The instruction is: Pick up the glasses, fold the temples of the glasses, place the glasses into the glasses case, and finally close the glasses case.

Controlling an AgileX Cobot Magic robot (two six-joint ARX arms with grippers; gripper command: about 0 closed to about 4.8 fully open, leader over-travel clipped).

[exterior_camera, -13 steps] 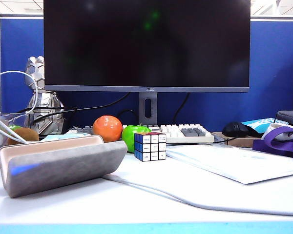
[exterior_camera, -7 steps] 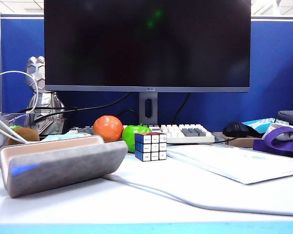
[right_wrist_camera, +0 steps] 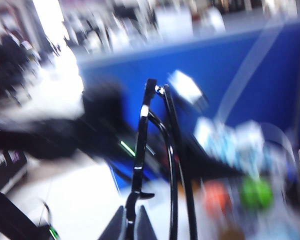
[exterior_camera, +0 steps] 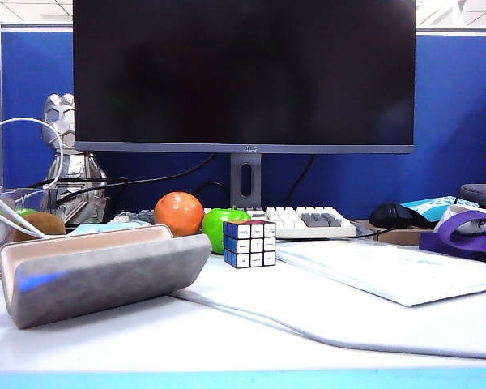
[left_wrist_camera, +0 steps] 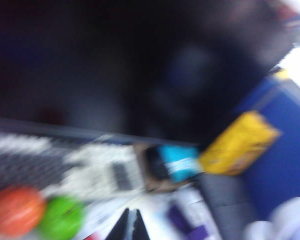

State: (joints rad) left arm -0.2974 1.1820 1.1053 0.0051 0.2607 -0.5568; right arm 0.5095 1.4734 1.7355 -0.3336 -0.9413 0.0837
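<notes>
The glasses case (exterior_camera: 105,275) lies open at the left of the table in the exterior view, grey felt outside with a pale beige rim. Neither arm shows there. In the blurred right wrist view, my right gripper (right_wrist_camera: 131,209) is shut on the glasses (right_wrist_camera: 140,145), pinching one black bar of the frame that stands up from the fingertips. The slim black temples (right_wrist_camera: 172,165) run alongside it; whether they are folded I cannot tell. My left gripper (left_wrist_camera: 132,214) is shut with nothing between its fingers, held in the air and facing the keyboard and fruit.
Behind the case sit an orange (exterior_camera: 178,213), a green apple (exterior_camera: 224,227) and a Rubik's cube (exterior_camera: 249,243). A monitor (exterior_camera: 243,73) and keyboard (exterior_camera: 308,220) stand at the back. A white cable (exterior_camera: 267,320) crosses the table, with papers (exterior_camera: 389,271) at the right.
</notes>
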